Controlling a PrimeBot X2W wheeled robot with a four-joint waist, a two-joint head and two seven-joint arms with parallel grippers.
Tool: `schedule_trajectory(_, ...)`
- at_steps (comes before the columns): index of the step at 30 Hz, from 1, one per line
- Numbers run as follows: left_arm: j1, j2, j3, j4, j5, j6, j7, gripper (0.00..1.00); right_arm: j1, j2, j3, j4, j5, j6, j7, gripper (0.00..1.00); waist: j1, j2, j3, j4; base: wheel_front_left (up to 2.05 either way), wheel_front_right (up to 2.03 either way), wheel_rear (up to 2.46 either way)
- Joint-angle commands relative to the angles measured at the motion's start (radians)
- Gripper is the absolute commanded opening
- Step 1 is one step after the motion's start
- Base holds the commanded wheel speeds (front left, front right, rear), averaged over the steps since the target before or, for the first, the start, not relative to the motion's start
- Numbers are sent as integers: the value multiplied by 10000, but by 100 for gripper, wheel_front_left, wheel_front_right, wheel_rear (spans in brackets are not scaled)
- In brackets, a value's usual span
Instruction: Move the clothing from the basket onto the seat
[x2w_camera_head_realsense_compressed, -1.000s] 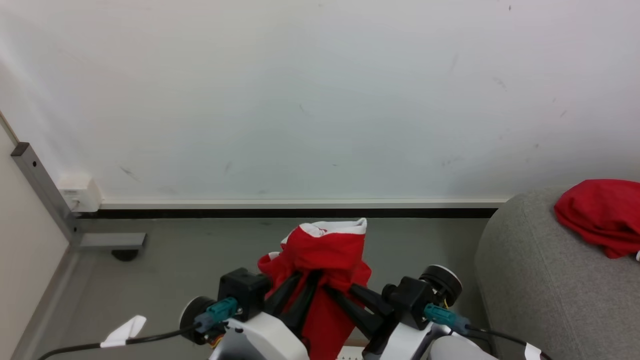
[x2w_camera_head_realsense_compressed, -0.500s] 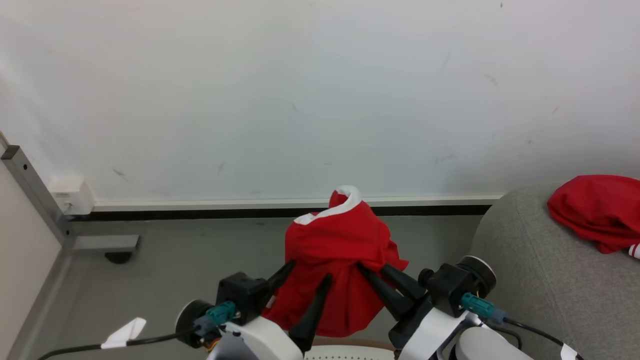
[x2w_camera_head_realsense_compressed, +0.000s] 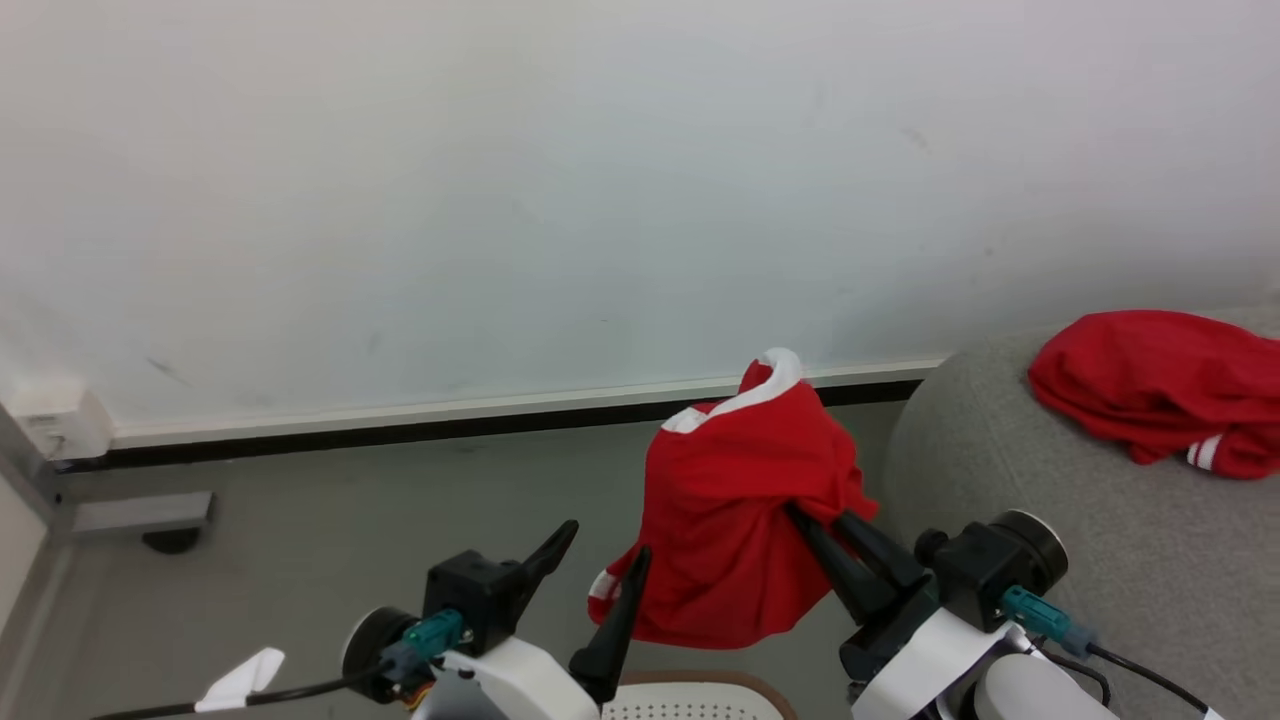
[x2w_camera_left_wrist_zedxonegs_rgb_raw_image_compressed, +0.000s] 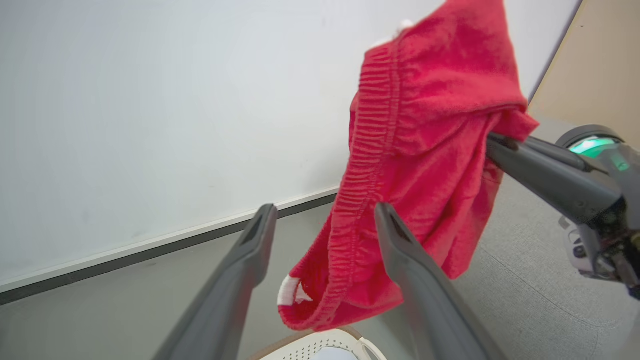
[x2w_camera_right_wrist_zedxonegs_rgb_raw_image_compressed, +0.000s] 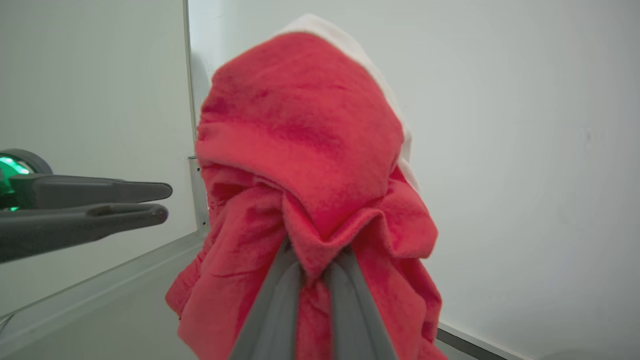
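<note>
Before a white wall, the red garment (x2w_camera_head_realsense_compressed: 745, 520) is pinched in the right gripper (x2w_camera_head_realsense_compressed: 820, 518), the left gripper (x2w_camera_head_realsense_compressed: 605, 541) spread empty; it should be released only once carried above the seat (x2w_camera_head_realsense_compressed: 1000, 480), lower right.

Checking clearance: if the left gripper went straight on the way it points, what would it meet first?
Probably the hanging red garment, whose edge lies just ahead of one finger of the open left gripper; past it, the wall. Depth is unclear.

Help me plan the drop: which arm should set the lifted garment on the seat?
Right: right gripper is shut on the red garment, nearer the grey seat; left gripper is open.
</note>
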Motion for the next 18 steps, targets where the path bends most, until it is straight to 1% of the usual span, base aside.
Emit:
schedule_trajectory(1,57,2,-14,-1,-27,-23,-38,100,166,-80,-82,-81,-93,-27,-31,0,0,0,77,-339,0,0,0)
schedule_trajectory(11,-35,-69,-168,-14,-45,-119,-184,100,595,-602,-954,-428,-72,-26,-31,0,0,0,287,-1832,0,0,0)
schedule_trajectory(18,-15,-212,-464,31,-50,-260,-241,100,938,-933,-1406,-593,-139,-26,-30,0,0,0,482,-2629,0,0,0)
